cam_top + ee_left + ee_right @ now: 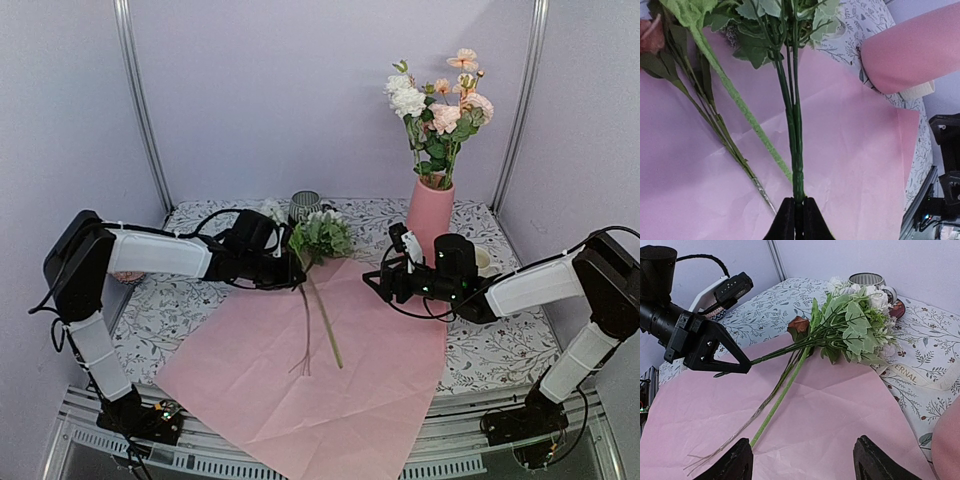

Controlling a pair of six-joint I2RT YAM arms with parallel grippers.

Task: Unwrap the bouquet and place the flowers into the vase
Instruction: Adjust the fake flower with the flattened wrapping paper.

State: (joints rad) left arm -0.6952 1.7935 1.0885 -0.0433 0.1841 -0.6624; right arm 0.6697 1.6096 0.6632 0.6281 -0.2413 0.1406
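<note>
The pale pink paper (300, 380) lies spread flat on the table, unwrapped. My left gripper (298, 272) (799, 210) is shut on the dark green stem (796, 150) of a leafy white-flowered spray (320, 238) (852, 330), held just above the paper. A light green stem (740, 107) and a thin wiry stem (325, 325) lie loose on the paper beside it. The tall pink vase (432, 215) (910, 55) stands at the back right with several flowers (437, 110) in it. My right gripper (385, 280) (802, 460) is open over the paper's right side, holding nothing.
A striped mug (304, 205) (867, 280) stands behind the leafy spray. A cream cup (485, 262) sits just right of the vase, behind my right arm. A cream ribbon (920, 377) lies on the flowered tablecloth by the paper's edge.
</note>
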